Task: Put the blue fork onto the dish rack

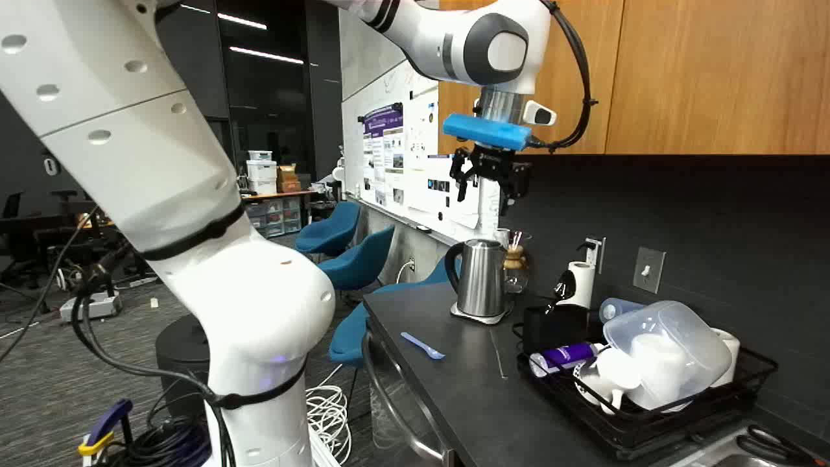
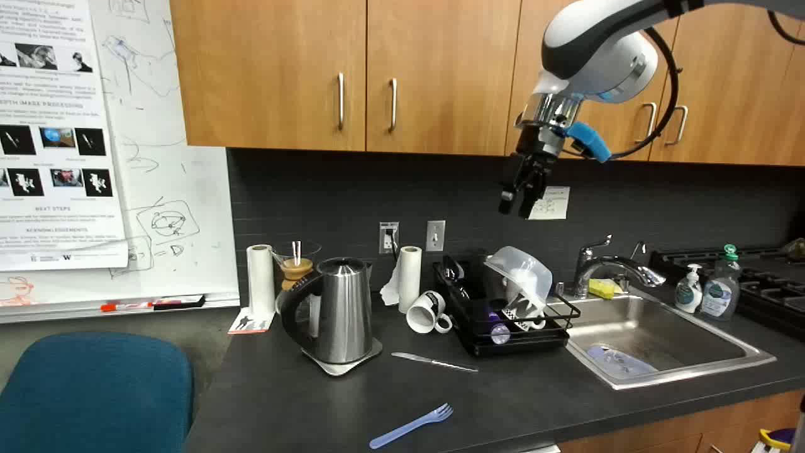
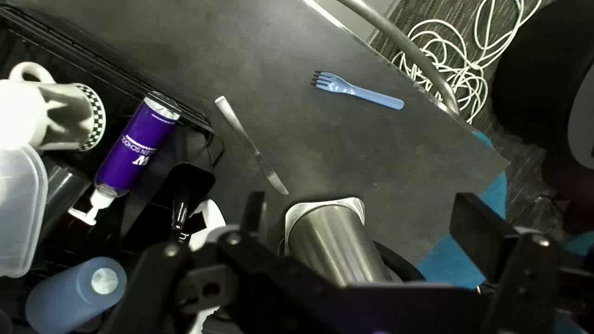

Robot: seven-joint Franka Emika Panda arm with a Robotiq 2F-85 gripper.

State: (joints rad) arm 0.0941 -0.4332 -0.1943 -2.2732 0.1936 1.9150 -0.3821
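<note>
The light blue fork lies flat on the dark counter near its front edge, in both exterior views [image 1: 423,346] [image 2: 412,426] and in the wrist view [image 3: 357,91]. The black dish rack [image 1: 622,441] stands farther along the counter beside the sink; it also shows in an exterior view [image 2: 522,344] and at the left of the wrist view [image 3: 116,79]. It holds a clear plastic tub, white mugs and a purple-labelled bottle. My gripper [image 1: 483,198] hangs high above the counter, pointing down, with its fingers wide apart and nothing between them; it also shows in the wrist view [image 3: 362,213].
A steel kettle [image 2: 344,314] stands on its base at the back of the counter, below the gripper in the wrist view. A metal knife [image 3: 253,146] lies between fork and rack. A white mug [image 2: 424,313] lies beside the rack. Wooden cabinets [image 2: 440,75] hang above.
</note>
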